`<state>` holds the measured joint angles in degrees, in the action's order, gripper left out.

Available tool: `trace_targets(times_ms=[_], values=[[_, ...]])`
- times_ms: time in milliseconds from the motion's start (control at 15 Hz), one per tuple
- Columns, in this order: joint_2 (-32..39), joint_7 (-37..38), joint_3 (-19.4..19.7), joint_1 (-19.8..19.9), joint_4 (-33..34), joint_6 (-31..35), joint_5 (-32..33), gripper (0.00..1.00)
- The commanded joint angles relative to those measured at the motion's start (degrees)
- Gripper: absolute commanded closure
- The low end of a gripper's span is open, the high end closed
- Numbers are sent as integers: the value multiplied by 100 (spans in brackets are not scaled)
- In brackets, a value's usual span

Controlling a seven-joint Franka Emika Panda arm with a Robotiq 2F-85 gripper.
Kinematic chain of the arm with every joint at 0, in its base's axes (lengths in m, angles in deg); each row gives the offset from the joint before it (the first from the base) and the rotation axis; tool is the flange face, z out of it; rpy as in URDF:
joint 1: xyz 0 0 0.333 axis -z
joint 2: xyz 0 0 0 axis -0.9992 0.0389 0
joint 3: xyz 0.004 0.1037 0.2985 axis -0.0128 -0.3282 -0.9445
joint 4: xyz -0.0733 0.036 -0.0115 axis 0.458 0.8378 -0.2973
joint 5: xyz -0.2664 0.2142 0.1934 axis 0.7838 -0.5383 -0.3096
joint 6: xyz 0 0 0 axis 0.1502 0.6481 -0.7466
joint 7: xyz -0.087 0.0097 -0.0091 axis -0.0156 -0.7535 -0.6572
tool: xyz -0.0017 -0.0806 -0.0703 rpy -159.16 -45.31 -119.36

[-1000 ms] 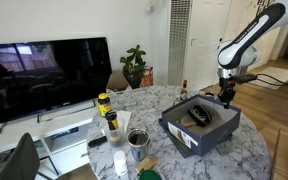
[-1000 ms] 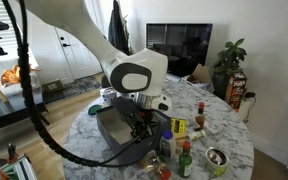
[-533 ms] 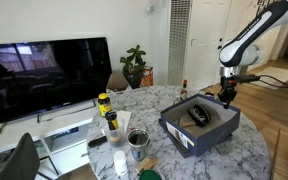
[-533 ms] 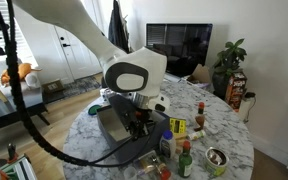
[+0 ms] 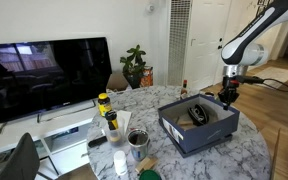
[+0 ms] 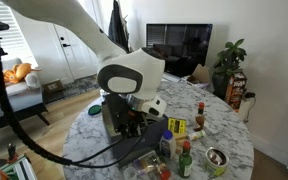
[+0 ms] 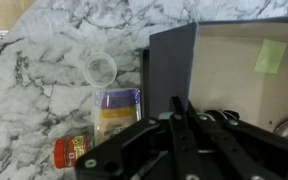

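A dark blue open box (image 5: 184,135) stands on the round marble table (image 5: 239,160). In it lies a black item (image 5: 197,113), and the wrist view shows a green sticky note (image 7: 269,55) on the box floor. My gripper (image 5: 228,96) comes down at the box's far right corner. In the wrist view the gripper (image 7: 182,106) has its fingers pressed together on the box's upright wall (image 7: 171,65). In an exterior view the arm's body hides most of the box (image 6: 124,150).
Outside the box wall lie a clear plastic cup (image 7: 101,68), a yellow packet (image 7: 117,108) and a red-labelled jar (image 7: 76,152). Yellow bottles (image 5: 104,103) and a metal cup (image 5: 137,140) stand on the table's left part. A TV (image 5: 44,75) and a plant (image 5: 134,65) stand behind.
The gripper has shifted slightly right and up, still shut, and the box has moved a little with it.
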<state>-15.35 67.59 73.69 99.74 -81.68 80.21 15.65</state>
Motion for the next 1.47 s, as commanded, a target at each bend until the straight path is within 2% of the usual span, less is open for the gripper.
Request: trace_targets(times_ms=[0,267,667,733,800,933,1400], values=[[-247,-149,49,19,-262,44,-398,99],[-231,-134,71,21,-385,95,-595,99],[-222,-49,118,22,-542,265,-424,99],[-244,-8,120,17,-558,283,-432,71],[-266,-12,120,12,-564,224,-425,69],[-317,113,117,-5,-611,193,-396,56],[-642,343,146,-9,-780,-10,-304,4]])
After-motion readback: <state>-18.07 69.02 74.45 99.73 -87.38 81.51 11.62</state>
